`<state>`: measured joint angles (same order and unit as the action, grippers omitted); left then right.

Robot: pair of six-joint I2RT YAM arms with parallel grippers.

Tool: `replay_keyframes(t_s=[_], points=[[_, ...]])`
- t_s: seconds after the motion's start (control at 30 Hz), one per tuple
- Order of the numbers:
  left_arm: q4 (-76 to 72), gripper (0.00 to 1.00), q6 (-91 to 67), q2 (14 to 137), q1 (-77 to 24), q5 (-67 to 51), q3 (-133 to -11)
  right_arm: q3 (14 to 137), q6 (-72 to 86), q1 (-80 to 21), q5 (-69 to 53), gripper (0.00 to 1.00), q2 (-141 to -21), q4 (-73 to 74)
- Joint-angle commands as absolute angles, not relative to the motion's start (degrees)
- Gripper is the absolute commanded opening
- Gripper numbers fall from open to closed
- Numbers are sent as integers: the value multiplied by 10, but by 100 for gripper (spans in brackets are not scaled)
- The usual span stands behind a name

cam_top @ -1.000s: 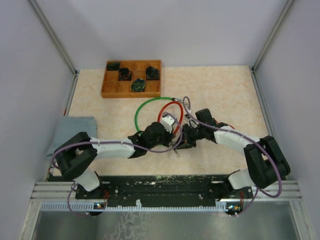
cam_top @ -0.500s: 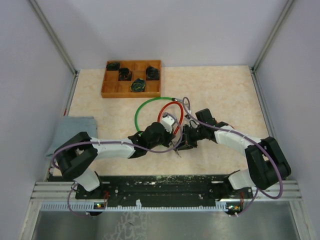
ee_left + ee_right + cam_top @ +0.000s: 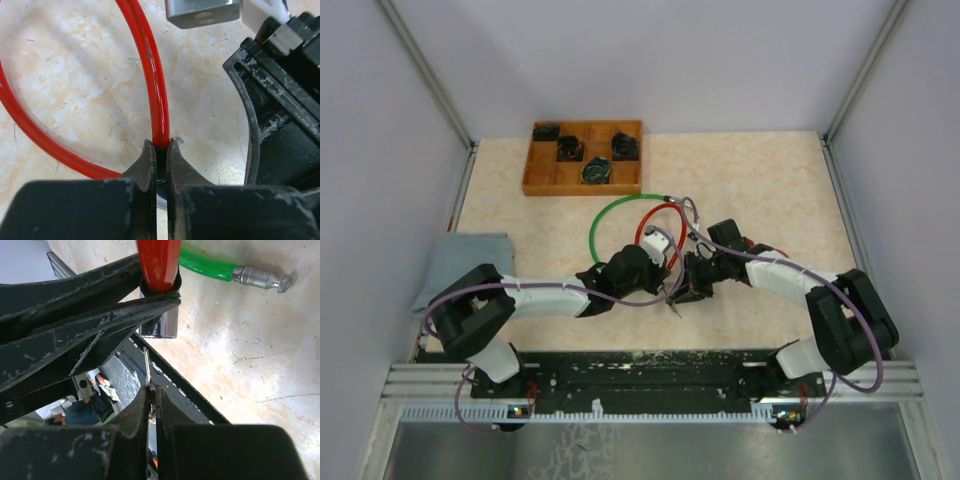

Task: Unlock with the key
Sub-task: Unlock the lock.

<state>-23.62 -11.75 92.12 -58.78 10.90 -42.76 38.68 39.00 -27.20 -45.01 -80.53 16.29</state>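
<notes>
— Our right arm (image 3: 790, 280) has edged slightly toward the lock barrel (image 3: 160, 325) since a second ago.
— So we're closing in: left gripper (image 3: 160, 150) clamped on the red cable (image 3: 150, 65), right gripper (image 3: 151, 396) pinching the key (image 3: 146, 366) just short of it, mid-table.

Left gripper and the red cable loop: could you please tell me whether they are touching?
Touching. The left wrist view shows the left gripper shut on the red cable loop, pinched between its fingertips.
</notes>
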Motion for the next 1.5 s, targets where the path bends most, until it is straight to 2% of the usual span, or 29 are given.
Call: replay_keyframes(t_s=[0.0,0.87,1.47], points=[[-274,0,-122,900,-591,101,-423,405,384,-282,-446,0,-814,154],[-278,0,-126,896,-592,89,-420,418,391,-289,-436,0,-826,141],[-260,0,-97,907,-614,103,-435,456,369,-288,-419,0,-844,186]])
